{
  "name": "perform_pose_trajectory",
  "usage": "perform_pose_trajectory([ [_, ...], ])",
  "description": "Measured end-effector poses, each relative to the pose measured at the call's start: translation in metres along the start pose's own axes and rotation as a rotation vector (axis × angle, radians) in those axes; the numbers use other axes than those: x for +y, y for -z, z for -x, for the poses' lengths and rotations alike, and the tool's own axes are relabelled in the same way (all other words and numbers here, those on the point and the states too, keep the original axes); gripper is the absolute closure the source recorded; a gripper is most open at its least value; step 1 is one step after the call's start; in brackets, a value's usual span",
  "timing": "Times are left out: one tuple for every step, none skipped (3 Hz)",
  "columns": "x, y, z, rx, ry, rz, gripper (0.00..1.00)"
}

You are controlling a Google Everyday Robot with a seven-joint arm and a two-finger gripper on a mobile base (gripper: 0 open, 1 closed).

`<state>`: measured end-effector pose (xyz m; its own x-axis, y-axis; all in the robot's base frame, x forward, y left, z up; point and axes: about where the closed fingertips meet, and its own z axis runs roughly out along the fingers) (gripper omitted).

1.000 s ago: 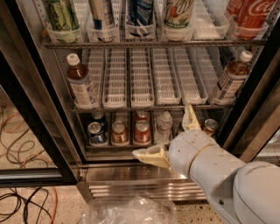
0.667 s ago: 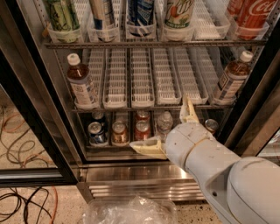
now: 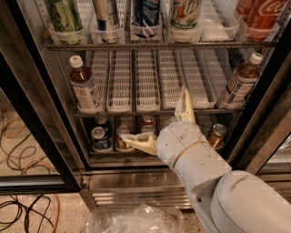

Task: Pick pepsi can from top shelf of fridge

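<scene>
The claw [image 3: 160, 124], low in front of the fridge [image 3: 32, 123], has matt cream fingers spread wide on a smooth white plastic arm [image 3: 195, 159]. The pepsi can [image 3: 145, 11] is glossy metal. The top shelf [image 3: 159, 46] is metal wire carrying white slotted plastic trays [image 3: 218, 18]. The base grille [image 3: 136, 193] is brushed steel.

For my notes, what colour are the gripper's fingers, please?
Cream-yellow, camera view; open gripper at glass-door fridge's bottom.

The pepsi can [image 3: 145, 13] stands on the top shelf [image 3: 159, 45], in the middle; the Coca-Cola can [image 3: 263, 13] is far right; the gripper [image 3: 154, 113] is low down, in front of the bottom cans [image 3: 101, 139].
</scene>
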<state>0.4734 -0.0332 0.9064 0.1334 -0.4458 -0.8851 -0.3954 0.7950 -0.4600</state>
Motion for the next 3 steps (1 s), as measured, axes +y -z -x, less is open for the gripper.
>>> perform_pose_trajectory([
  [-0.0145, 0.0006, -0.0004, 0.002, -0.011, -0.055, 0.0],
  [-0.0143, 0.0005, -0.0007, 0.004, -0.011, -0.054, 0.0],
  [-0.0123, -0.003, 0.0044, -0.033, -0.083, -0.084, 0.0],
])
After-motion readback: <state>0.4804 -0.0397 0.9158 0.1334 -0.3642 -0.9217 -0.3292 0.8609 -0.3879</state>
